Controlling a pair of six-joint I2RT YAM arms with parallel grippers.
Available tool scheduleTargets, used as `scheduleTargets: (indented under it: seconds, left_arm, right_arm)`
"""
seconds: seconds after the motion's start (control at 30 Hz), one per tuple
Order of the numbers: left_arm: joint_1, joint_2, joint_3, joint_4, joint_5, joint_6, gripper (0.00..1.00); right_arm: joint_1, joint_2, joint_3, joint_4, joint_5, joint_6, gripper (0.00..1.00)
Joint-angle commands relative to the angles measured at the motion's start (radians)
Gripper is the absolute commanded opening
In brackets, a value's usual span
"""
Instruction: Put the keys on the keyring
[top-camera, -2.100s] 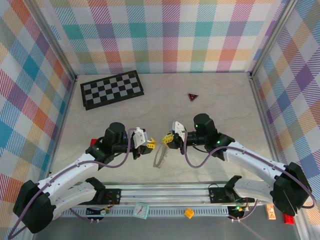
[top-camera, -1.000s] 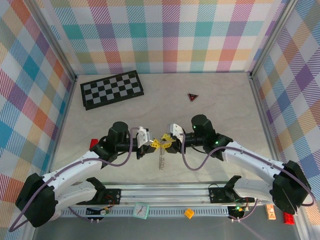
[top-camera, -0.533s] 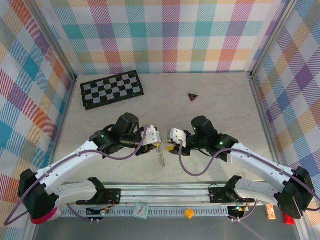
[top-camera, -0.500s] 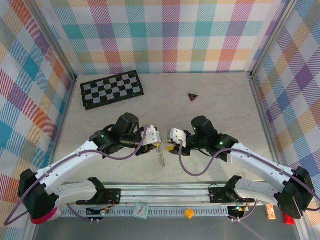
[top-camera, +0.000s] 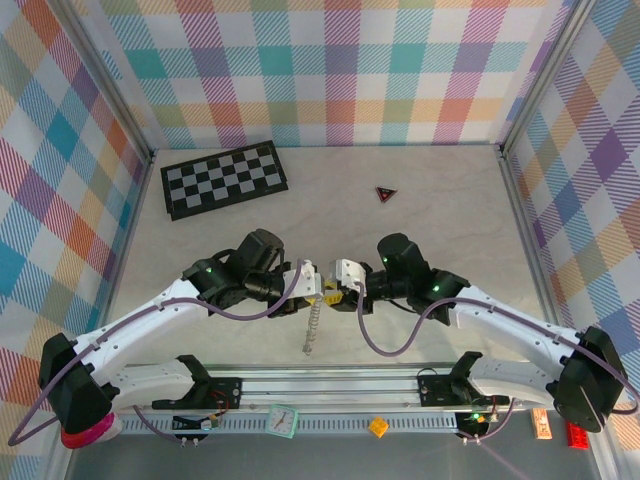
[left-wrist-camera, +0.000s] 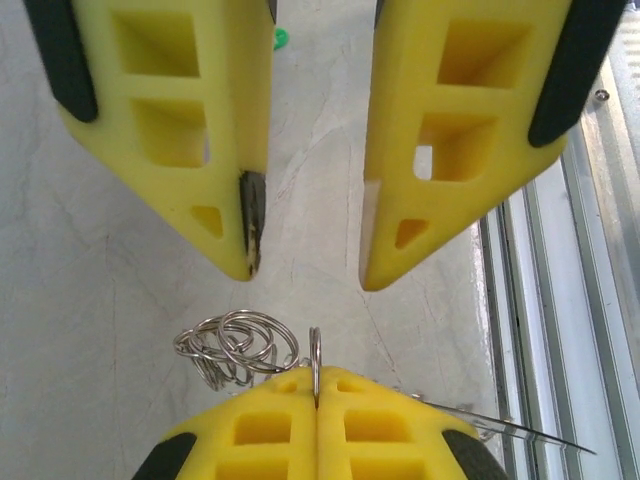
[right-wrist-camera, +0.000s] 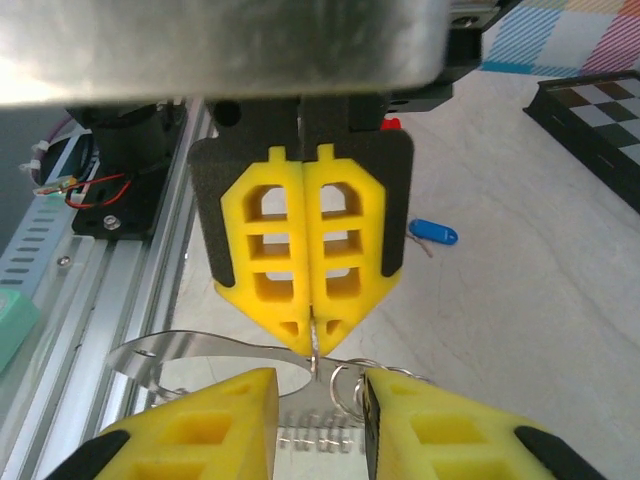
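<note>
Hiding behind a right finger (left-wrist-camera: 170, 130), the green key (left-wrist-camera: 283, 38) is a mere sliver; the blue key (right-wrist-camera: 433, 232) lies on the worktop (top-camera: 450, 220). The keyring (top-camera: 313, 326) hangs mid-frame, long axis toward the bottom edge, pinched by the clenched left pincer (top-camera: 318, 288). The right pincer (top-camera: 337, 291) faces it tip to tip, released.

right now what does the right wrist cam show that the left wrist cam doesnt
Right wrist, not left: the blue key and the checkerboard. Left wrist, not right: a bit of the green key. Both: the left gripper shut on the keyring, the right gripper open and facing it, and the rail.
</note>
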Motion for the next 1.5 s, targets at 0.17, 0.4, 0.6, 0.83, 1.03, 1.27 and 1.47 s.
scheduleTargets:
  seconds: [0.17,0.4,0.6,0.83,1.03,1.27,1.47]
  left_arm:
    - [-0.015,-0.03,0.024,0.04,0.048,0.001,0.0]
    - [-0.015,-0.03,0.02,0.049,0.064,-0.002,0.0]
    - [-0.015,-0.028,0.02,0.061,0.071,-0.012,0.0]
    - [-0.014,-0.05,-0.009,0.113,0.082,-0.037,0.03]
    - [0.008,-0.143,-0.149,0.278,0.015,-0.12,0.41]
    - [0.069,-0.292,-0.446,0.719,0.082,-0.367,0.45]
    - [0.069,-0.329,-0.595,0.936,0.089,-0.458,0.41]
  right_arm:
    - [0.007,0.043,-0.031,0.075,-0.069,0.017,0.26]
    - [0.008,0.057,-0.041,0.123,-0.075,0.039,0.21]
    - [0.011,0.078,-0.039,0.154,-0.086,0.052,0.16]
    - [0.011,0.089,-0.049,0.175,-0.096,0.056,0.0]
    - [0.0,0.065,-0.103,0.249,-0.098,0.076,0.0]
    - [-0.027,0.056,-0.163,0.343,-0.134,0.137,0.0]
    - [-0.041,0.05,-0.189,0.387,-0.159,0.153,0.0]
